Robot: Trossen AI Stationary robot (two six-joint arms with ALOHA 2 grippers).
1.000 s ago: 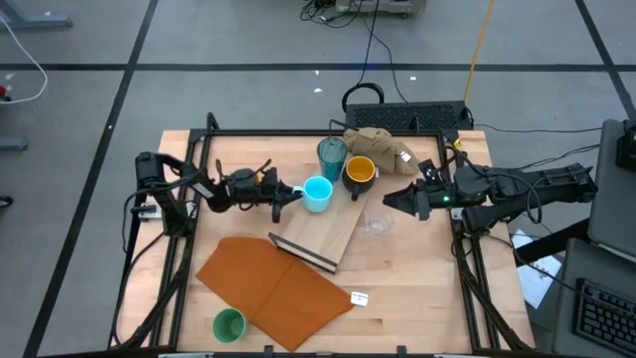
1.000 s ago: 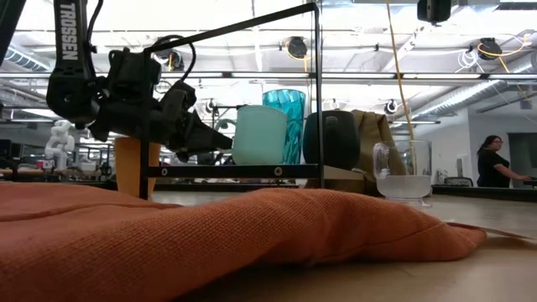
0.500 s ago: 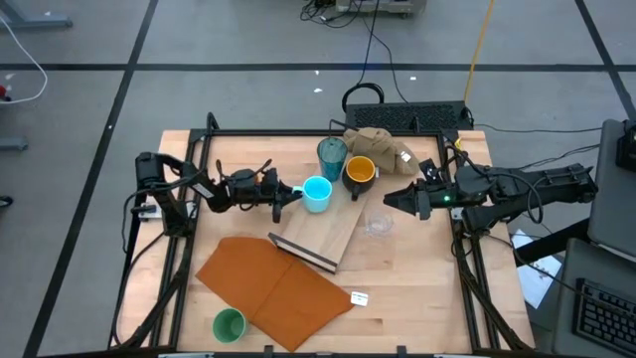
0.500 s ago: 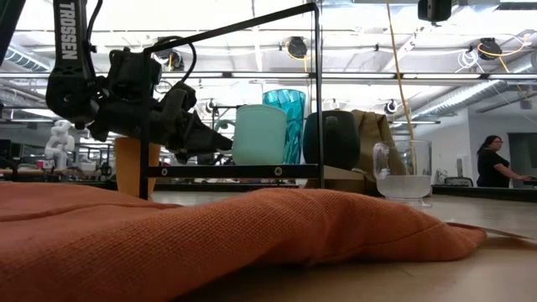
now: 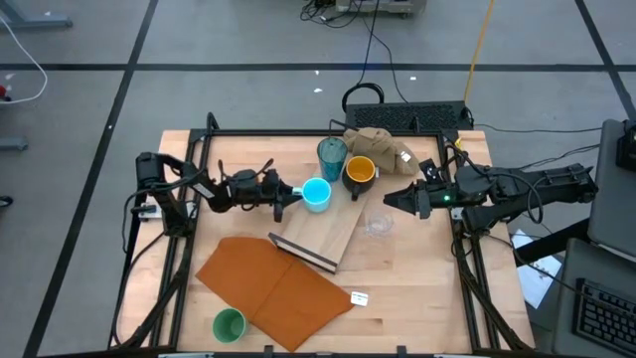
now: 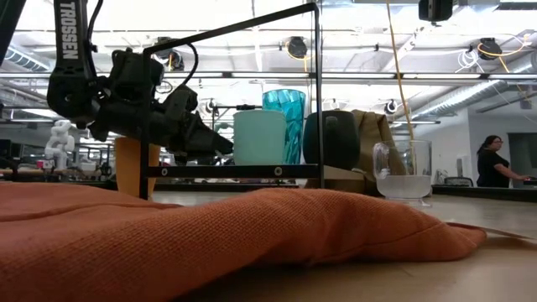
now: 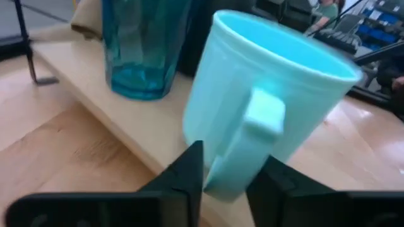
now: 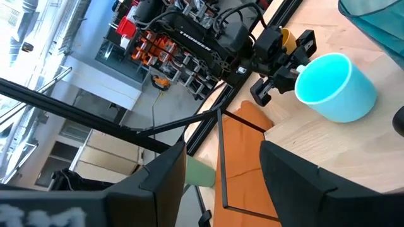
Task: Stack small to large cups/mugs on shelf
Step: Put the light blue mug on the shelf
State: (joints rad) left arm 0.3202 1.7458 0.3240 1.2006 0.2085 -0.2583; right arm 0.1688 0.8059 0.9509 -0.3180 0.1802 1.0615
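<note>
I have the left gripper (image 5: 288, 198) reaching level, fingers (image 7: 183, 173) loosely straddling the light blue mug (image 5: 317, 193) handle on the shelf (image 5: 333, 234) (far end). Right gripper (image 5: 390, 200) hovers half-open, empty.

Wooden table (image 5: 427, 288), shelf board (image 5: 333, 234), orange sheet (image 5: 273, 283), green cup (image 5: 229, 323)
</note>
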